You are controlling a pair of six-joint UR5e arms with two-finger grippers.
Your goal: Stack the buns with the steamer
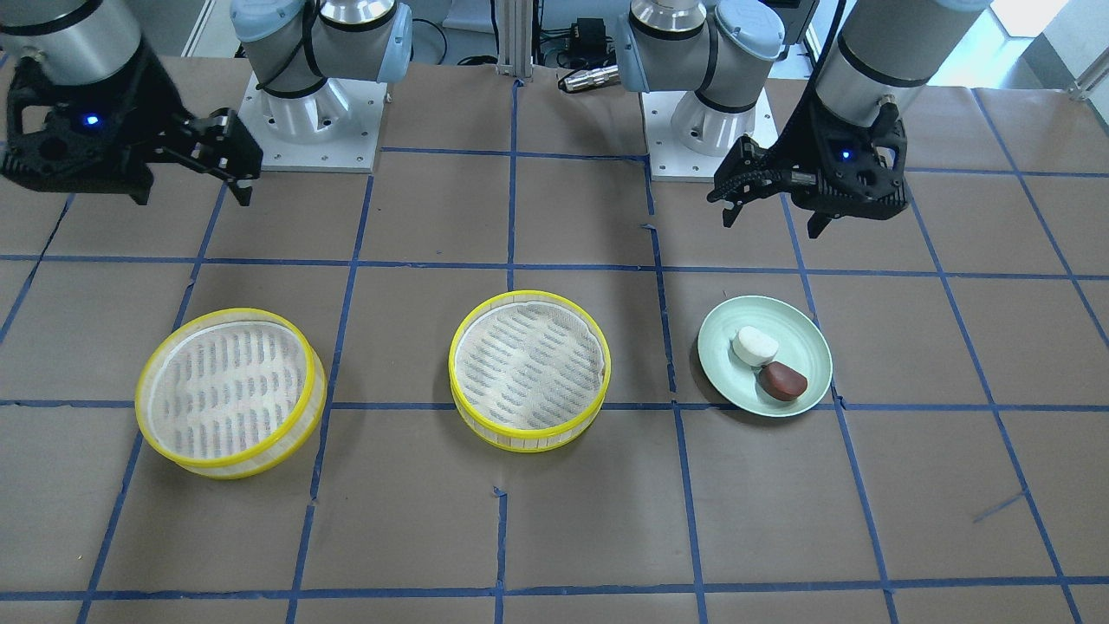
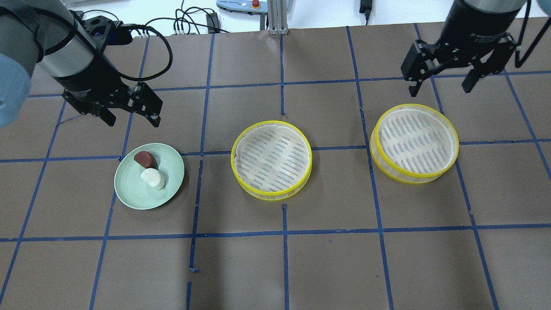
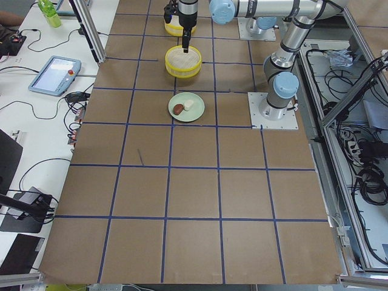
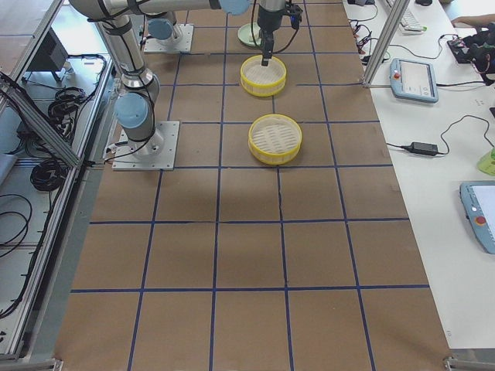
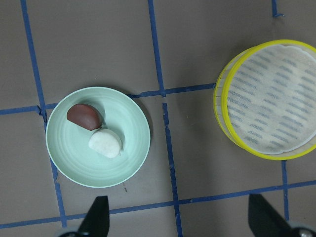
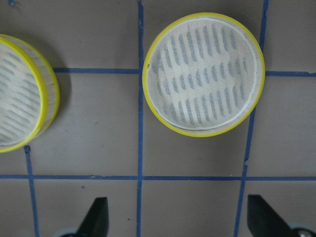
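A white bun (image 2: 152, 178) (image 1: 755, 346) (image 5: 104, 143) and a reddish-brown bun (image 2: 145, 159) (image 1: 783, 380) (image 5: 84, 116) lie touching on a pale green plate (image 2: 168, 165) (image 1: 801, 325) (image 5: 133, 123). Two yellow-rimmed steamer trays stand empty: one in the middle (image 2: 272, 159) (image 1: 528, 368) (image 5: 269, 98), one on the robot's right (image 2: 414, 143) (image 1: 230, 392) (image 6: 203, 74). My left gripper (image 2: 132, 115) (image 1: 771, 212) hangs open and empty above the table behind the plate. My right gripper (image 2: 442, 84) (image 1: 230, 173) hangs open and empty behind the right tray.
The table is brown paper with a blue tape grid (image 2: 284, 232). The two arm bases (image 1: 312, 113) (image 1: 706, 121) stand at the robot's edge. Cables and a tablet (image 3: 54, 74) lie beyond the far edge.
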